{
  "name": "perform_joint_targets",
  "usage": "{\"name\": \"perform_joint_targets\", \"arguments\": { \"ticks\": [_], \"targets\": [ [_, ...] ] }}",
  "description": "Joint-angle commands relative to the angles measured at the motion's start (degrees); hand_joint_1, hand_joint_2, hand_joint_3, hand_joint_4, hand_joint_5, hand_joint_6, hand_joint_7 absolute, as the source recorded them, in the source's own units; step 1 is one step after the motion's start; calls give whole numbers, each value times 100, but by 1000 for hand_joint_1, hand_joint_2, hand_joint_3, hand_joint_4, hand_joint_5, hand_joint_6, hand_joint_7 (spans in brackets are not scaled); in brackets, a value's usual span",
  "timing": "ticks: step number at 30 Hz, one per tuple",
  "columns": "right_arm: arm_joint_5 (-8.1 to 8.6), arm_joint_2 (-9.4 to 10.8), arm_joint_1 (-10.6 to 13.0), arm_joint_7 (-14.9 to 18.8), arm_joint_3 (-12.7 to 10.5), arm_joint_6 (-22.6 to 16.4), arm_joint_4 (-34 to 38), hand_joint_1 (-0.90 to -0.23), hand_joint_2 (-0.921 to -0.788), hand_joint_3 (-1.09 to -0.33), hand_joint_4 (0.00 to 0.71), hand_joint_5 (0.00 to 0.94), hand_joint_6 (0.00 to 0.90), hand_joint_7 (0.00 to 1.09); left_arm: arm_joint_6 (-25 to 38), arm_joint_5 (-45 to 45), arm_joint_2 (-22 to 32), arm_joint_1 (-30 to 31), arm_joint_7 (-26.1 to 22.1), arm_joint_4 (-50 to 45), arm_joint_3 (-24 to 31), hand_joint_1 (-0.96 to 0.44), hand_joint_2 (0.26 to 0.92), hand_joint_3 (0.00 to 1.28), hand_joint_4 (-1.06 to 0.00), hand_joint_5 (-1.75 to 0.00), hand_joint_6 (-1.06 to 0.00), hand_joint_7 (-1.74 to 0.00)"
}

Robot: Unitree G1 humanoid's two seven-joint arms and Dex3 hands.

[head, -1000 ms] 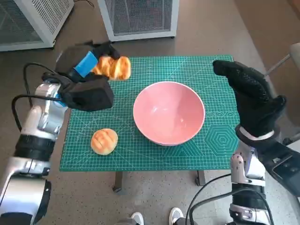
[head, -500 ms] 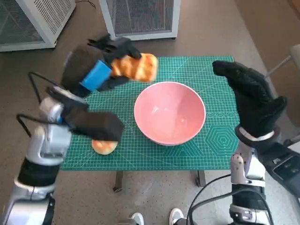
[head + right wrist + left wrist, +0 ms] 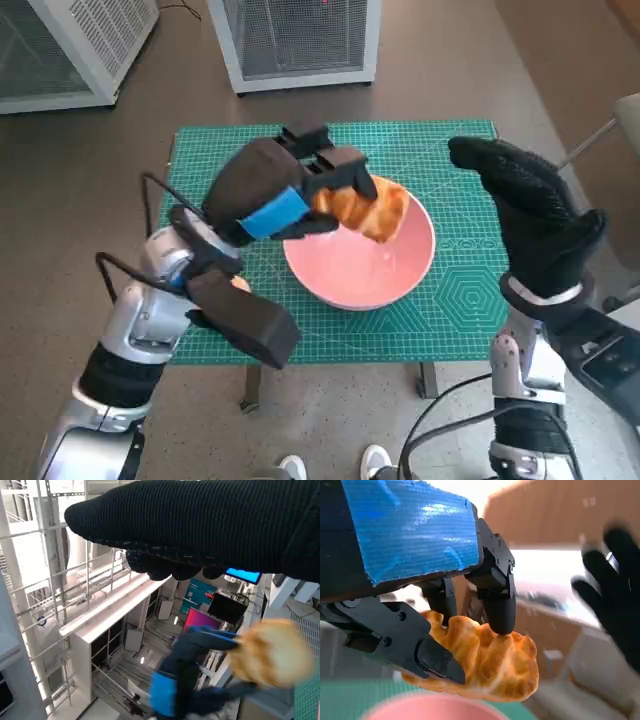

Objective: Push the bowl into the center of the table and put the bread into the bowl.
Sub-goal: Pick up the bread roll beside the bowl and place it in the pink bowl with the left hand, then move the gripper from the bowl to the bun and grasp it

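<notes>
On the small table, biggest thing first:

Table (image 3: pixel 330 340): covered by a green mat with white lines; stands on a brown floor.

White cabinets (image 3: pixel 295 40): two of them, on the floor past the far edge of the table.

Bowl (image 3: pixel 355 270): pink and round; sits near the middle of the green mat; nothing inside yet; only the pink rim (image 3: pixel 430 707) peeks into the left wrist view.

Right hand (image 3: pixel 530 215): in the black knitted glove; held up off the table on the right side, well apart from the bowl; holds nothing; fingers look straight and close together; shows as a dark band (image 3: pixel 210 525) in the right wrist view.

Left hand (image 3: pixel 275 190): black with blue tape on the back; up in the air over the far-left rim of the bowl; fingers (image 3: pixel 497 605) closed around the bread, pinching it from both sides.

Bread (image 3: pixel 368 208): golden brown and bumpy; in the air, right above the bowl, not touching it; clear in the left wrist view (image 3: pixel 485 662); a blurry yellow blob (image 3: pixel 270 652) in the right wrist view.

Second bun (image 3: pixel 238 284): on the mat by the near-left side, mostly hidden behind the left arm.
</notes>
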Motion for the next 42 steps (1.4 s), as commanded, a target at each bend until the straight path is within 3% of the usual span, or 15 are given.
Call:
{"name": "perform_joint_targets", "arguments": {
  "ticks": [1,13,17,18,19,21,22,24,30,42],
  "targets": [
    [58,-8,166,23,3,98,-66,-495,-921,-515,333,0,13,564,-110,104,-168,-53,-5,264,-140,0,920,91,-665,-1221,-601,-1163],
    [-7,-10,239,-38,2,140,-207,-490,-921,-519,330,0,6,576,-159,347,-374,-79,13,838,-342,0,920,91,-647,-1128,-616,-1256],
    [-22,-8,246,-59,-2,147,-229,-489,-921,-520,330,0,5,581,56,358,-355,-1,-234,767,-352,0,921,195,-485,-1281,-540,-1344],
    [-27,-5,247,-65,-2,148,-232,-488,-921,-521,330,0,5,583,123,357,-344,25,-308,726,-350,-30,884,191,-402,-1025,-442,-1119],
    [-34,-3,247,-74,-3,144,-230,-488,-921,-521,330,0,4,584,234,365,-322,58,-424,661,-353,-50,875,161,-395,-775,-415,-907],
    [-47,4,250,-91,-2,135,-229,-487,-921,-521,329,0,3,586,412,377,-270,106,-629,535,-351,-110,871,105,-344,-453,-341,-650],
    [-52,7,252,-98,0,132,-229,-487,-921,-522,329,0,2,588,487,383,-247,124,-720,474,-348,-163,870,78,-296,-302,-292,-532],
    [-63,15,255,-110,8,127,-230,-487,-921,-522,330,0,1,590,630,399,-182,157,-914,312,-332,-238,869,53,-241,-162,-245,-423],
    [-100,48,248,-127,23,85,-196,-487,-921,-522,330,0,-1,594,895,475,9,289,-1197,-228,-231,-431,883,27,-159,-19,-180,-287],
    [-124,110,281,-142,86,23,-217,-489,-921,-526,325,0,-1,596,1549,-83,503,1051,-1848,-1870,610,-488,893,4,-122,-1,-177,-193]
  ]
}}
